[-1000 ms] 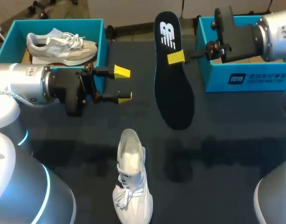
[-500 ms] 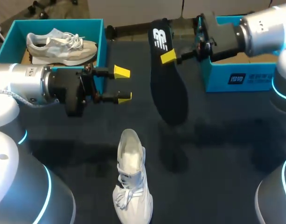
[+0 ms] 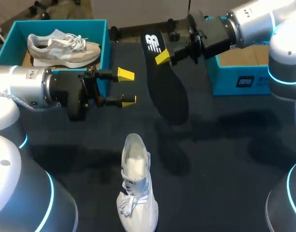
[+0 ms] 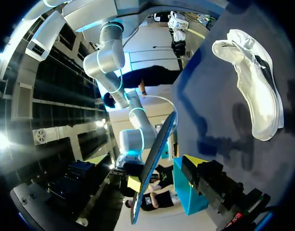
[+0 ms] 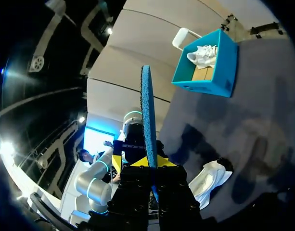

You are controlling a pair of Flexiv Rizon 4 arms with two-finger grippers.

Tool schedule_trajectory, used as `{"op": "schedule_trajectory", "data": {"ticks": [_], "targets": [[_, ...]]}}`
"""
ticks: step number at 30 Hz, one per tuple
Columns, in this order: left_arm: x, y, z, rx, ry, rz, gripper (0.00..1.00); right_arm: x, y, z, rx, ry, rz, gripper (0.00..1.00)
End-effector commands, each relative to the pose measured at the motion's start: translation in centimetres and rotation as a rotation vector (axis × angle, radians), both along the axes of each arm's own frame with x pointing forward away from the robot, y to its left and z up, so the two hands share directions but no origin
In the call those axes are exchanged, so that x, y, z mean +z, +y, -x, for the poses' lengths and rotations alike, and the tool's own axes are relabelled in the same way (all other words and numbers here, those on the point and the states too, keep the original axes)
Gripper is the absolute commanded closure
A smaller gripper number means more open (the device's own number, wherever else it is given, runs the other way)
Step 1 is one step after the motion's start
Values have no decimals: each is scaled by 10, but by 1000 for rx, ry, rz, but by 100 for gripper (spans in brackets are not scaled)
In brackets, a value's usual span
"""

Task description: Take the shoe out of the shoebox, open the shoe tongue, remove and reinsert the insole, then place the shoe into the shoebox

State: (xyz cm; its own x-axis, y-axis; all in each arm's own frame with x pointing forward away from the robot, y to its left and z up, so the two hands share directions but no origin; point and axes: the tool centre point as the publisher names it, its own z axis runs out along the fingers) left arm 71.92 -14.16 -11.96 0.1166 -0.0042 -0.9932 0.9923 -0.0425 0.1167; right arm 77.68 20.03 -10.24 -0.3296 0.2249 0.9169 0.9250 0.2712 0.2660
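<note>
Pinches the black insole in the right gripper, aloft over the far middle of the table. Holds the left gripper wide and empty at left. Leaves the white shoe lying near, apart from both.

Two pieces of print show. A white logo stands on the heel end of the black insole. A small dark label, a square mark beside a line of characters, sits on the front wall of the right-hand blue shoebox; the characters are too small to make out.
</note>
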Motion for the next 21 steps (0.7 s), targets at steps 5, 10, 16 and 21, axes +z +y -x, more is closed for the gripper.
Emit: {"op": "schedule_trajectory", "data": {"ticks": [5, 10, 16, 21], "targets": [[-1, -3, -2, -1, -3, 10, 0, -3, 6, -1, 15, 23, -1, 100], [-1, -11, -10, -9, -39, 12, 0, -16, 16, -3, -22, 105, -17, 100], [-5, -15, -21, 13, -55, 28, 0, -21, 23, -3, -52, 161, -22, 100], [-13, -17, -31, 33, -41, 87, 0, -23, 25, -3, -95, 178, -37, 100]]}}
